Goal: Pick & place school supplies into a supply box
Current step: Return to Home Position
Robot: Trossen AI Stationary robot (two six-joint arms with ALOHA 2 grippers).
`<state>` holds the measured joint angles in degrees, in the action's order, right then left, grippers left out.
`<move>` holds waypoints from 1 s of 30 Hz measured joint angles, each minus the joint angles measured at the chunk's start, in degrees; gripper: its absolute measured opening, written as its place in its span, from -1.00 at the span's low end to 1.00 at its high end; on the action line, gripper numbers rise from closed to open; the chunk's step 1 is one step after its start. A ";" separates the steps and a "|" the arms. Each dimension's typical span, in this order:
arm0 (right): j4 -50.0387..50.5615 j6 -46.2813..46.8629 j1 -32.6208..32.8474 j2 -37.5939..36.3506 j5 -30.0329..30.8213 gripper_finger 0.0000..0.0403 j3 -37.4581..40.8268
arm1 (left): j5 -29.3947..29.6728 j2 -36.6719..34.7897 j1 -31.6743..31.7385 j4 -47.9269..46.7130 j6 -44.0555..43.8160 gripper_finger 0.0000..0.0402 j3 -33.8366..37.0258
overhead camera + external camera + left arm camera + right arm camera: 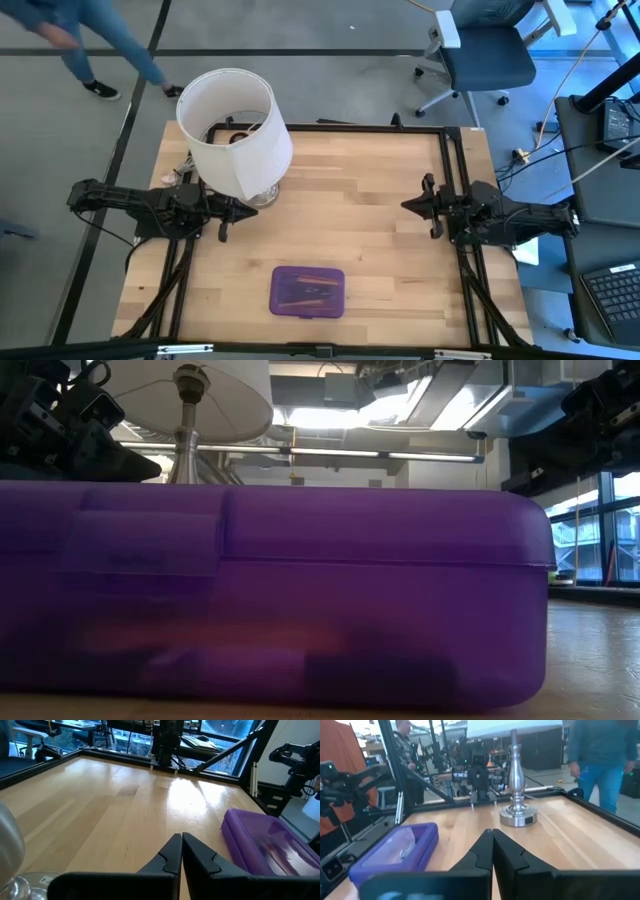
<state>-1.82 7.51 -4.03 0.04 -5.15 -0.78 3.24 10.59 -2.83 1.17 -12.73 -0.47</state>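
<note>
On the surface [360, 180], the supply box [308, 291] is lying closed. Left gripper [248, 212] and right gripper [408, 205] are hanging aside, fingers pressed together; homing likely needs only settling.

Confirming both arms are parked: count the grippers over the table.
2. The left gripper, shut, is beside the lamp; the right gripper, shut, is near the right edge of the table. None seems hidden.

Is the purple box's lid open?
No, the purple supply box has its lid shut flush on the base in the low view.
</note>
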 joint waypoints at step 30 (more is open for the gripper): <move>0.93 -3.48 0.02 0.06 -0.03 -0.86 -0.04 | 0.13 0.00 0.00 0.09 0.00 -0.97 0.00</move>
<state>-0.89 4.02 -4.01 0.10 -5.17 -0.82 3.38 10.59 -2.83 1.26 -12.73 -0.47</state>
